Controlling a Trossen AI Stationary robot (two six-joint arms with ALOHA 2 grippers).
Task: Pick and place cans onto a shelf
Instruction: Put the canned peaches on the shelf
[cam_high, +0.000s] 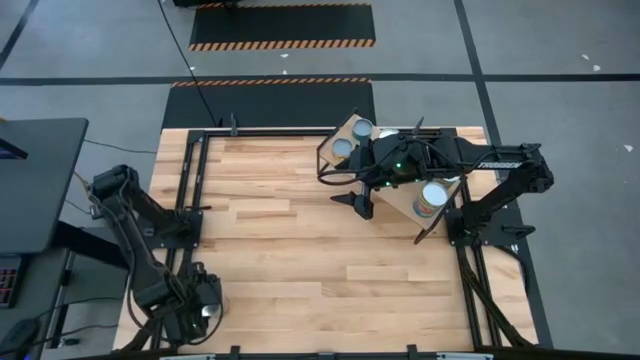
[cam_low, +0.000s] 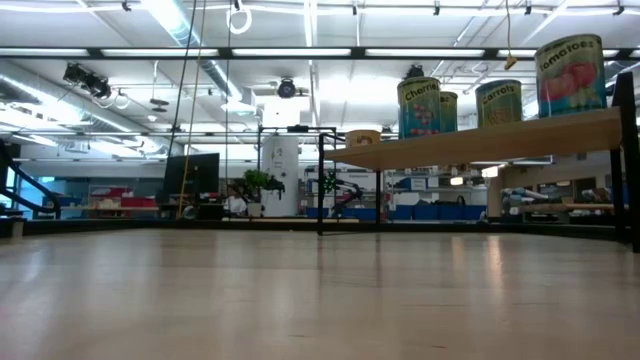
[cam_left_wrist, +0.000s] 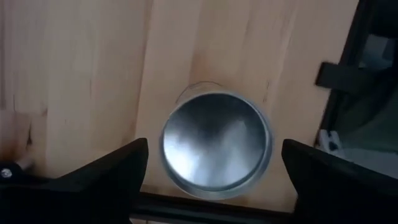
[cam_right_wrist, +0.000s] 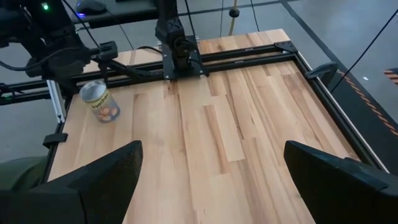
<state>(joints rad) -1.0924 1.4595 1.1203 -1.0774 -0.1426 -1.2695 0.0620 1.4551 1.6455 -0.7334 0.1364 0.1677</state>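
Note:
A can with a shiny silver top (cam_left_wrist: 216, 140) stands upright on the plank table near its near left corner; the right wrist view shows its paper label (cam_right_wrist: 99, 102). My left gripper (cam_left_wrist: 214, 171) hangs open above it, one finger on each side, with gaps to the can. The shelf (cam_high: 398, 200) stands at the far right and carries several cans (cam_high: 432, 200), which show labelled in the low view (cam_low: 570, 75). My right gripper (cam_high: 362, 200) is open and empty, just off the shelf's left edge, above the table.
A black metal frame (cam_high: 190, 210) runs around the tabletop's edges, close beside the can at the near left. The wide middle of the plank table (cam_high: 320, 250) lies between the two arms. The shelf board stands raised on thin black legs (cam_low: 320, 185).

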